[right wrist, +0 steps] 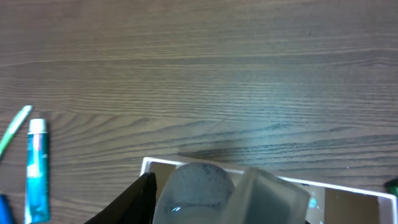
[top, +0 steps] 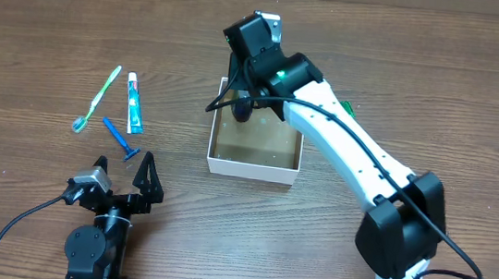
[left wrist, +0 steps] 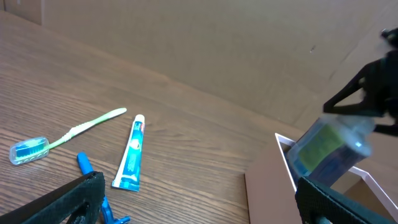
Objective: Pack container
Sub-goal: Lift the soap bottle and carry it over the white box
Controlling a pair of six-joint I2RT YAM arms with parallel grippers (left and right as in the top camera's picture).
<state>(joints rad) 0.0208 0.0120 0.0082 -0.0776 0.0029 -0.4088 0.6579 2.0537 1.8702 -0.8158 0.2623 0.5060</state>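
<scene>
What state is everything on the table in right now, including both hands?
container, open-topped, visible floor bare.
bottle, gripped, tilted over the container's far edge.
right hand, shut on the bottle.
left hand, open, empty.
toothbrush, lying flat.
toothpaste, capped, lying flat.
razor, lying flat.

White right arm (top: 347, 140), black joints (top: 399, 234)

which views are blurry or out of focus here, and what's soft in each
overhead: sharp and evenly lit, soft shadows beside the container. left wrist: toothpaste and toothbrush crisp, the bottle at the right is soft. right wrist: the table grain is sharp, the same bottle close to the lens is a blur.
</scene>
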